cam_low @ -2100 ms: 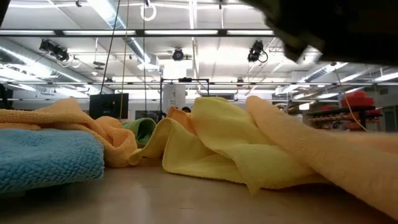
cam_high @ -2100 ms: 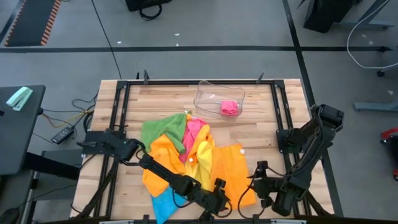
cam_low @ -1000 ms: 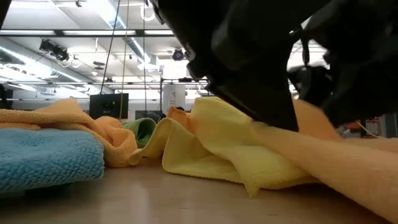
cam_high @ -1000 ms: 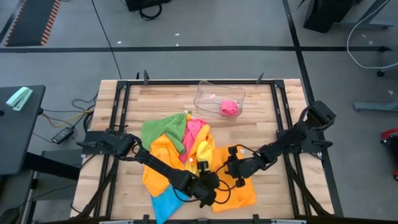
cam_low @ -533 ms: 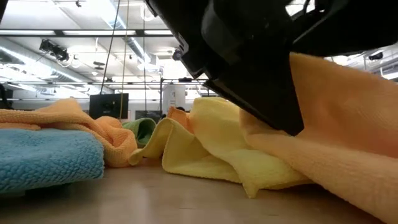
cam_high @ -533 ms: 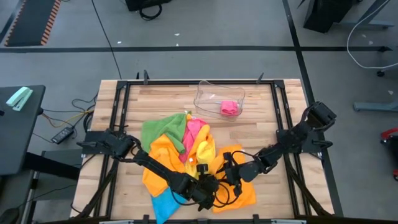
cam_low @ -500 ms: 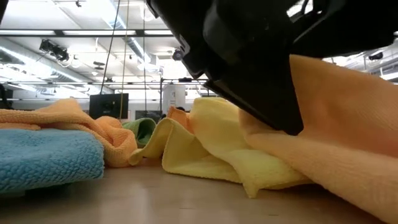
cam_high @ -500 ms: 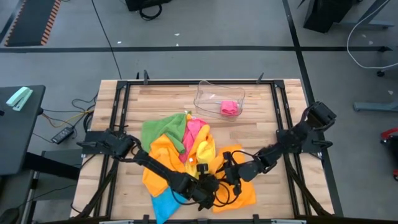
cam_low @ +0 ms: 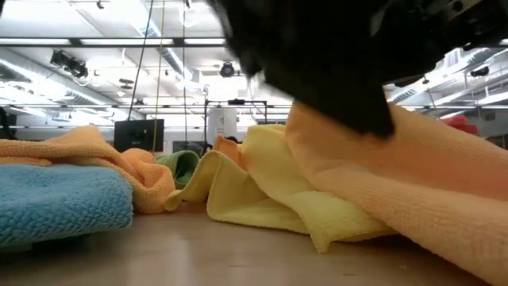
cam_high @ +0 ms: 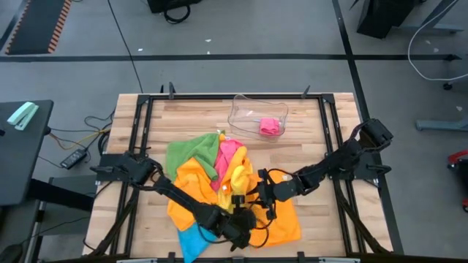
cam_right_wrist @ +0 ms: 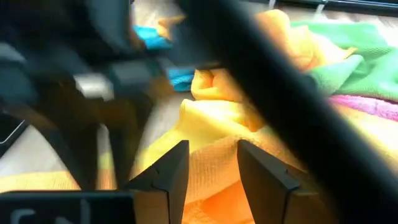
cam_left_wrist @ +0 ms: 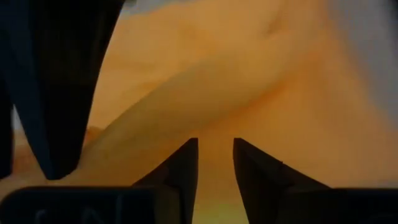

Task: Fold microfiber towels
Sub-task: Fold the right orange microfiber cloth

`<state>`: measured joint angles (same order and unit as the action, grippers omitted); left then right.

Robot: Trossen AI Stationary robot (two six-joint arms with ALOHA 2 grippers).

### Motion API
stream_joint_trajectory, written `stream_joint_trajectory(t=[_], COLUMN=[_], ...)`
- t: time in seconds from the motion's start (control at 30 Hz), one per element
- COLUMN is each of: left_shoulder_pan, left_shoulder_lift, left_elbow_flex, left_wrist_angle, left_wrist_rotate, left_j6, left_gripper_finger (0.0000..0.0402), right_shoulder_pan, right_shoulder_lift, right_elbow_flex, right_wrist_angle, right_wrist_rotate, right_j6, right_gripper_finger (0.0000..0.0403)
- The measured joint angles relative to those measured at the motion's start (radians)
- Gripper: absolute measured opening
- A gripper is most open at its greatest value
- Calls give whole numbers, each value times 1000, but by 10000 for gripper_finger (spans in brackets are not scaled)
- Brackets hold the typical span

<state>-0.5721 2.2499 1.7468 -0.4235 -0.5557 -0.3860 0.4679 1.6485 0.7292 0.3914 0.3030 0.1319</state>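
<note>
Reaching for orange towel (cam_high: pixel 281 219) near worktop's (cam_high: pixel 307 139) front edge — left gripper (cam_high: pixel 235 217) and right gripper (cam_high: pixel 262 191) both part open over it. Best: lift corners together, keep cloth tight — avoid dragging yellow towel (cam_high: pixel 239 177).

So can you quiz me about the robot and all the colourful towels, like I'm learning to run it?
1. True or false: the clear tray holds a blue cloth.
2. Which towel are both arms' jaws part open over? A green, B orange, C pink.
3. Fill the gap: the towel at the pile's near end, beside the left arm, is ___.

Key
1. False: it holds a pink cloth.
2. B, the orange towel.
3. Blue: the blue towel.
</note>
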Motion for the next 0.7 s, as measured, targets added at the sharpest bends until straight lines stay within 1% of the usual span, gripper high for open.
stream_joint_trajectory(t=[0.13, 0.2, 0.37, 0.47, 0.53, 0.7], left_shoulder_pan=[-30, -36, -39, -39, -35, -23], left_shoulder_lift=[-17, -17, -16, -16, -16, -16], left_elbow_flex=[2, 1, 0, 0, 0, 0], left_wrist_angle=[19, 12, -22, -18, -20, -17], left_wrist_rotate=[-40, -68, -94, -115, -117, -118], left_j6=[33, 39, 34, 42, 42, 38], left_gripper_finger=[109, 109, 110, 109, 110, 110], right_shoulder_pan=[0, 8, 41, 55, 66, 82], right_shoulder_lift=[0, -2, -36, -71, -114, -234], right_elbow_flex=[0, 0, 0, 0, -1, 0], right_wrist_angle=[0, -8, -22, -102, -191, -444], right_wrist_rotate=[-17, -18, -21, -21, -16, 54], right_j6=[13, 14, 2, 27, 53, 97], right_gripper_finger=[145, 145, 145, 145, 145, 145])
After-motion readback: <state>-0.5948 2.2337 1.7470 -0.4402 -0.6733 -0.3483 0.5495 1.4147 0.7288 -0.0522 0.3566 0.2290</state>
